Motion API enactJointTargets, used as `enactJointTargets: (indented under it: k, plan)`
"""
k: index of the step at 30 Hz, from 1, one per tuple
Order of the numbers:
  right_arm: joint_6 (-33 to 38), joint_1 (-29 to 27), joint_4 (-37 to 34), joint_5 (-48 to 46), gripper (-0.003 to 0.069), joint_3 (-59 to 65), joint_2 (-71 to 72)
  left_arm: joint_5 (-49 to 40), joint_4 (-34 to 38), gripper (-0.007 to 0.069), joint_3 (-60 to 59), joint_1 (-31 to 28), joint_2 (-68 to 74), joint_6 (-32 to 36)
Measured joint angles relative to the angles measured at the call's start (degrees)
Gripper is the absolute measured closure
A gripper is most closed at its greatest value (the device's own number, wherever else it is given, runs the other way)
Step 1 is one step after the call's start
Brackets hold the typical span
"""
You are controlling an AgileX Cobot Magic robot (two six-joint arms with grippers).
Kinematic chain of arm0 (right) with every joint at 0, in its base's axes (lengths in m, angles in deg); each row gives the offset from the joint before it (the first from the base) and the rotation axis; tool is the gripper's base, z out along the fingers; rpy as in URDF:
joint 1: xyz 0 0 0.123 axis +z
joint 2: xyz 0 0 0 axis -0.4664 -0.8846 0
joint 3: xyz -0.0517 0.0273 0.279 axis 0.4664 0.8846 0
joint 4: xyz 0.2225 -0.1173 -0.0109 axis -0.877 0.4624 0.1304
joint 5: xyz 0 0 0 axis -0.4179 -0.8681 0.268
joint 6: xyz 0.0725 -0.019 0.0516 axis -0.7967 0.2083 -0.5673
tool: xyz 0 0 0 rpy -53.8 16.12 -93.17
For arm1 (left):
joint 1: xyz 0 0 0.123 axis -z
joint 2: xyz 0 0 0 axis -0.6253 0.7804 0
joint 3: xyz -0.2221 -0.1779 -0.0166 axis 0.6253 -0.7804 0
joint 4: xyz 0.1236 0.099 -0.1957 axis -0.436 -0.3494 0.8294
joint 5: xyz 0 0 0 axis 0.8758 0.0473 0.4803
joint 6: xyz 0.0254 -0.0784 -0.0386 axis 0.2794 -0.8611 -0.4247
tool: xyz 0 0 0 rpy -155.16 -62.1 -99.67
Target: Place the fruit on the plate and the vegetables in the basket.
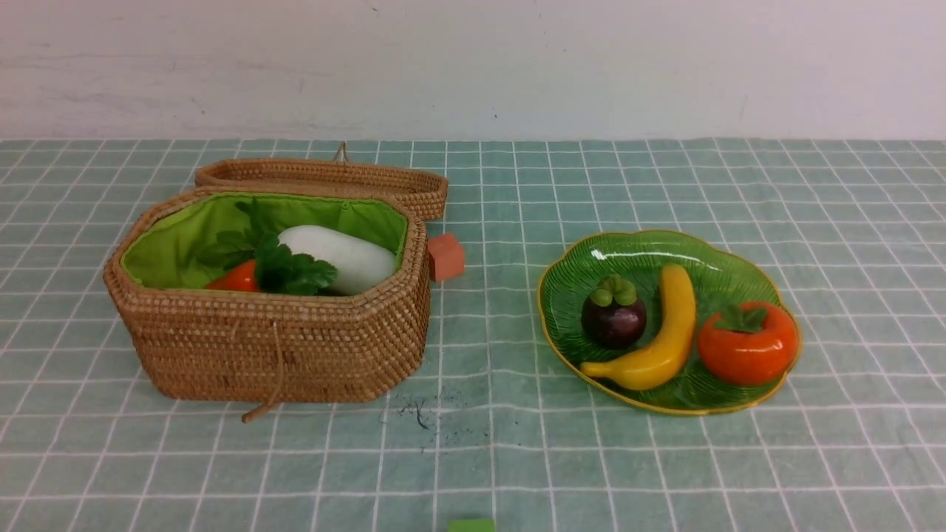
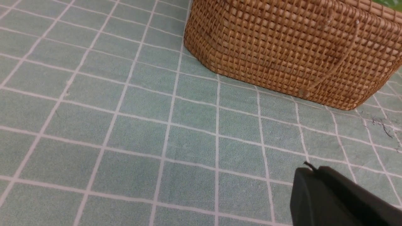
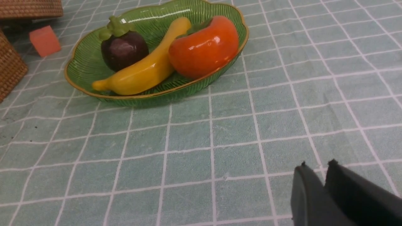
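Wicker on your left: the basket [image 1: 273,347] stands open with its green lining showing, the radish [image 1: 344,258] and something red among the leaves inside; its weave is stiff and light, so grip the rim if you must shift it. Your left gripper [image 2: 309,171] is closed and empty; on the right, the plate [image 1: 768,284] holds mangosteen [image 1: 613,319], banana [image 1: 661,336] and persimmon [image 1: 748,349], all glossy and slippery, best gripped across their middles; your right gripper [image 3: 315,168] is slightly parted, holding nothing

Pretty bright, even light with soft shadows. White glare streaks on the plate [image 1: 643,255] and persimmon [image 3: 204,42]; the dark fingers [image 3: 333,194] at the frame's lower right look blurry.
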Motion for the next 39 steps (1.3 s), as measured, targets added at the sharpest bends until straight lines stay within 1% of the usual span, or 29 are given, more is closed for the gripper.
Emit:
enactJointTargets:
  k: [39]
  plan:
    - [0.0,0.0,0.0,0.0,0.0533,0.0,0.0,0.0,0.0,0.0608,0.0,0.0,0.0,0.0]
